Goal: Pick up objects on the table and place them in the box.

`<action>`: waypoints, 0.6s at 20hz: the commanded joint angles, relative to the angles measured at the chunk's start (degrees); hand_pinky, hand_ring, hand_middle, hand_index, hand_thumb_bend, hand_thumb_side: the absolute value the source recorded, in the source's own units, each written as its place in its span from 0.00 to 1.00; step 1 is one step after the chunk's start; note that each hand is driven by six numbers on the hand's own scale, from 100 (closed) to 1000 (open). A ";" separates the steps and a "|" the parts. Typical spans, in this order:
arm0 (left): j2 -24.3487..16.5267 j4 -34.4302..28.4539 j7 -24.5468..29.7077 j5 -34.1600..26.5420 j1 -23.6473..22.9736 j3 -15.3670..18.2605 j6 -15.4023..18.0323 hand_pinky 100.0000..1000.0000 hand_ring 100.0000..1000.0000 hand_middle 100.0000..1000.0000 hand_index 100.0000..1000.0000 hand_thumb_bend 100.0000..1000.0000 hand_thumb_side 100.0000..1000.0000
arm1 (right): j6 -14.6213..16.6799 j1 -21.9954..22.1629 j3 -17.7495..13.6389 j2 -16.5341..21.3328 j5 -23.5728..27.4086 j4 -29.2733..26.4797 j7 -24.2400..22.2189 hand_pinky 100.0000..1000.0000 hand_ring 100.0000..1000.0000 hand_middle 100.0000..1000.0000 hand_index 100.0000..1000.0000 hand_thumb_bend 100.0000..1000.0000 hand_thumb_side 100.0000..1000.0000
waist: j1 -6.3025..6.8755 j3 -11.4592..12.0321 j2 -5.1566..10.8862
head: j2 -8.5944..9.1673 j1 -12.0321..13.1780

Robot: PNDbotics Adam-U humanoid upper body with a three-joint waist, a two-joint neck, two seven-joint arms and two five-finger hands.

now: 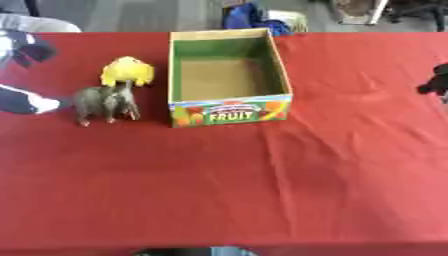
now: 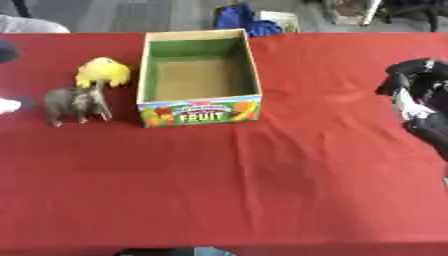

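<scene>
A toy elephant (image 1: 105, 102) and yellow toy (image 1: 128, 71) stood beside the open box (image 2: 199, 111); the right hand (image 2: 418, 95) hovered apart, its grip unclear, the left hand (image 1: 24, 75) likewise.

head stereo pair, looking down, table (image 1: 262, 190) shared

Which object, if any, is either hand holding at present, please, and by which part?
Nothing: the toy elephant and yellow toy stand free on the table; the right hand is apart.

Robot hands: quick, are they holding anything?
Left hand: at the left edge beside the elephant toy, cannot tell.
Right hand: at the right edge, cannot tell.
</scene>
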State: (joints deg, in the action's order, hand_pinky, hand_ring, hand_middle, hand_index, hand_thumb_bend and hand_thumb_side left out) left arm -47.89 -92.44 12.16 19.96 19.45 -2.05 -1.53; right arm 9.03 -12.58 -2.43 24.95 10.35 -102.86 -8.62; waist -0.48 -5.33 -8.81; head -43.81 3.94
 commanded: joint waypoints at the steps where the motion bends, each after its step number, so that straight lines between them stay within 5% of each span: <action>1: -1.86 0.05 0.48 0.45 1.47 -0.07 0.09 0.63 0.65 0.57 0.71 0.63 0.00 | 0.15 -0.68 -0.11 1.54 -0.03 -0.83 -0.35 0.62 0.50 0.44 0.61 0.00 0.20 | 0.08 -0.09 0.97 | -0.25 0.23; 12: -0.25 8.11 3.40 5.45 7.55 -3.57 0.82 0.63 0.65 0.57 0.71 0.68 0.00 | 0.11 -0.78 0.33 1.39 0.10 -0.62 -0.83 0.62 0.50 0.44 0.61 0.00 0.20 | 0.02 -0.65 1.40 | 0.29 0.31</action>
State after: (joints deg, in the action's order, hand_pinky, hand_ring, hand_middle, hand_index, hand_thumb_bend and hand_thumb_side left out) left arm -47.13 -85.20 14.93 24.47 25.95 -5.53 -0.92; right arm 9.00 -12.62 -1.99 24.95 10.36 -102.85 -9.17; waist -0.48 -5.95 -8.30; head -43.78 4.03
